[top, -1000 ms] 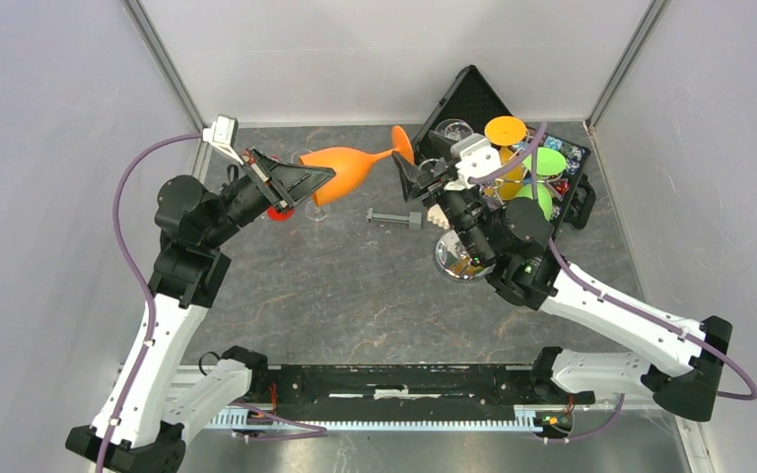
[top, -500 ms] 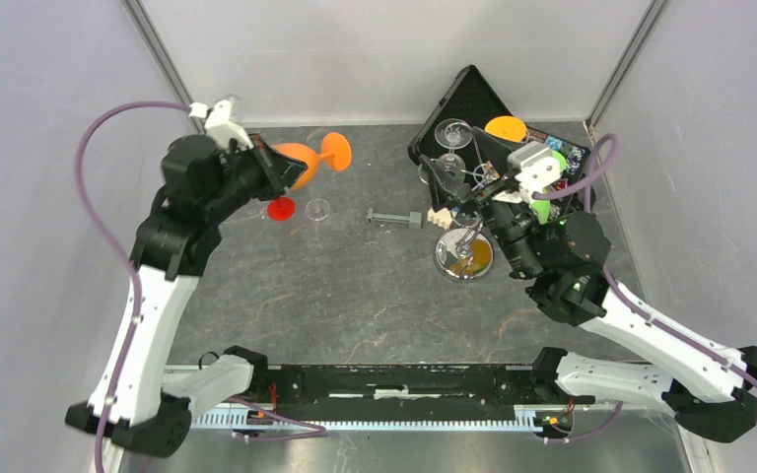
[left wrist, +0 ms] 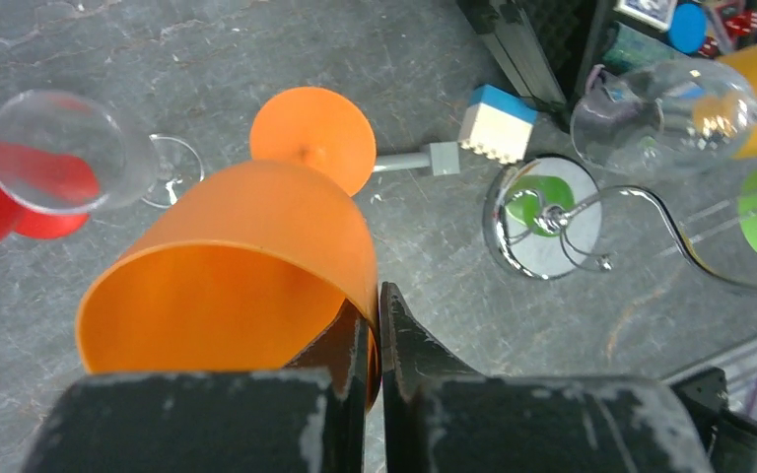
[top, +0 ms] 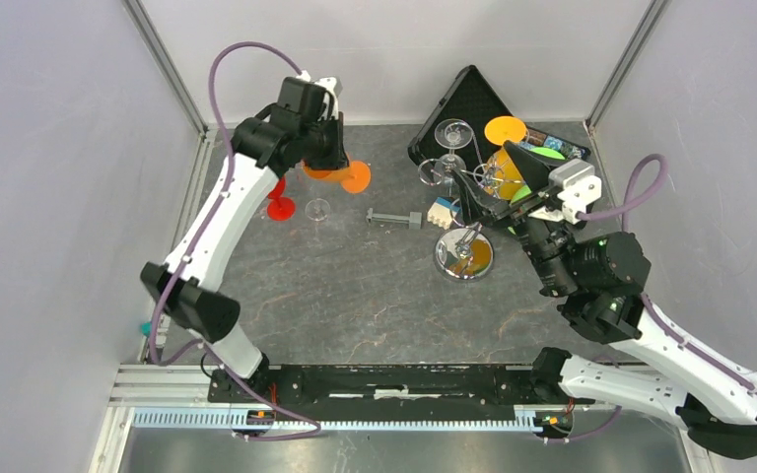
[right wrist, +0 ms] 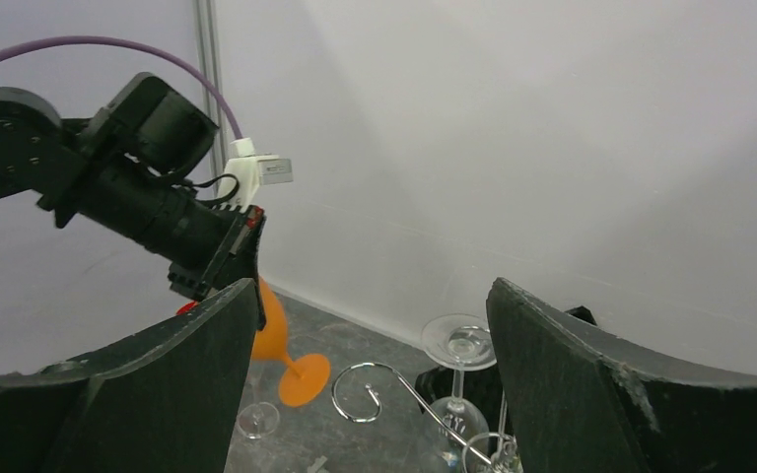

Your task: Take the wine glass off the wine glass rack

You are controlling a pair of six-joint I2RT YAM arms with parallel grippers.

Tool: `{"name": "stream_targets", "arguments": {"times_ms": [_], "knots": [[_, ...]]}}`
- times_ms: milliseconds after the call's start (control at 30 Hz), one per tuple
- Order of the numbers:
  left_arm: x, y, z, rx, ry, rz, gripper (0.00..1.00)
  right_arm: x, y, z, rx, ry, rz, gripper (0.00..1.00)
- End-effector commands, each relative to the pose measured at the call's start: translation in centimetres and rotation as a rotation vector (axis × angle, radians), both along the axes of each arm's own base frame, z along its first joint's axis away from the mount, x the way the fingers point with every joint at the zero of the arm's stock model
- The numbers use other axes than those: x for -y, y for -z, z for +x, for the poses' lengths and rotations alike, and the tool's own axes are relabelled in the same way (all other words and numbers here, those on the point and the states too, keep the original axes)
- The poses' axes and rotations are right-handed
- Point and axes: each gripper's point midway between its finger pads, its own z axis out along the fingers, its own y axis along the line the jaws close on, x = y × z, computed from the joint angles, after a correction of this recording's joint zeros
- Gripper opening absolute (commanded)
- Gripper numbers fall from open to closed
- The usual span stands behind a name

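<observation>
- Since a second ago the left pincer (left wrist: pixel 375 330) has carried the orange, plastic-looking wine glass (left wrist: pixel 246 246) from the middle toward the far-left corner of the grey stone-patterned tabletop (top: pixel 355 296). The right pincer (right wrist: pixel 373 296) has let go of the glass's foot and drawn back.
- Left pincer: clamped on the wall of the bowl at its rim, one finger inside the bowl and one outside.
- Right pincer: jaws spread wide with nothing between them, raised over the right side of the tabletop.
- The orange glass is held tilted near the far edge, with its round foot lowest. I cannot tell whether the foot touches the tabletop. It is well apart from the rack.
- Just beside it, nearer the left edge, rest a red glass (top: pixel 279 207) and a small clear glass (top: pixel 317 208).
- The shiny silver wire rack with round mirrored base (top: pixel 463 253) stands toward the right side, in front of the black case (top: pixel 468 99) in the far-right corner. Clear, orange and green glasses are gathered at its scrolled arms.
- Handling, as a judgement: the glass looks light and stiff, with a smooth, rather slippery wall, so a rim pinch can let it swing or slide.
- The thin stem looks like the weak part. A firmer hold would be low on the bowl or across the stem just above the foot, and it should be set down gently, foot flat.
</observation>
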Motion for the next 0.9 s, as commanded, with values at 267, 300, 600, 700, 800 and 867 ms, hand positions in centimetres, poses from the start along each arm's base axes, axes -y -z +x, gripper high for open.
{"name": "stream_targets", "arguments": {"times_ms": [267, 300, 600, 700, 800, 867], "knots": [[1.0, 6.5, 6.2, -0.147, -0.023, 0.256, 0.02, 4.7, 1.7, -1.1, -0.079, 0.096, -0.031, 0.9], [1.2, 7.1, 6.3, -0.159, -0.024, 0.263, 0.02, 5.2, 1.6, -1.3, -0.079, 0.102, -0.025, 0.9], [2.1, 11.1, 6.5, -0.238, 0.004, 0.301, 0.02, 8.8, 2.2, -1.9, -0.121, 0.19, -0.023, 0.9], [2.2, 12.0, 6.6, -0.247, 0.009, 0.325, 0.04, 9.8, 2.6, -1.8, -0.183, 0.239, -0.104, 0.92], [2.1, 12.7, 6.8, -0.255, 0.005, 0.343, 0.08, 12.0, 2.9, -1.5, -0.249, 0.352, -0.129, 0.93], [2.2, 12.9, 7.0, -0.253, 0.007, 0.344, 0.11, 13.4, 2.8, -1.5, -0.27, 0.419, -0.147, 0.93]]}}
